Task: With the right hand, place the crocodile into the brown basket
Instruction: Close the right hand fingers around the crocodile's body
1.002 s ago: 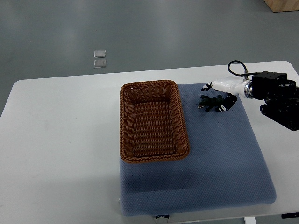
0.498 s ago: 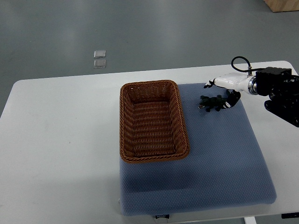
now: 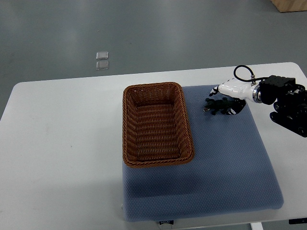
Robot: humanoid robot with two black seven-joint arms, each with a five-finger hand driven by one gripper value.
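Observation:
The dark green toy crocodile [image 3: 216,105] lies on the blue mat [image 3: 225,163], just right of the brown wicker basket [image 3: 130,125]. My right hand [image 3: 224,99], white with black fingertips, hangs over the crocodile's right end. Its fingers are spread to either side of the toy and do not hold it. The basket has nothing in it. The left arm does not show.
The blue mat covers the right half of the white table [image 3: 62,143], and the basket stands on the mat's left edge. My right forearm [image 3: 285,100], black and bulky, sits at the table's right edge. Grey floor lies beyond the table.
The right hand pulled back to the right half a second ago and has now come back left over the crocodile. The crocodile and the basket have not moved.

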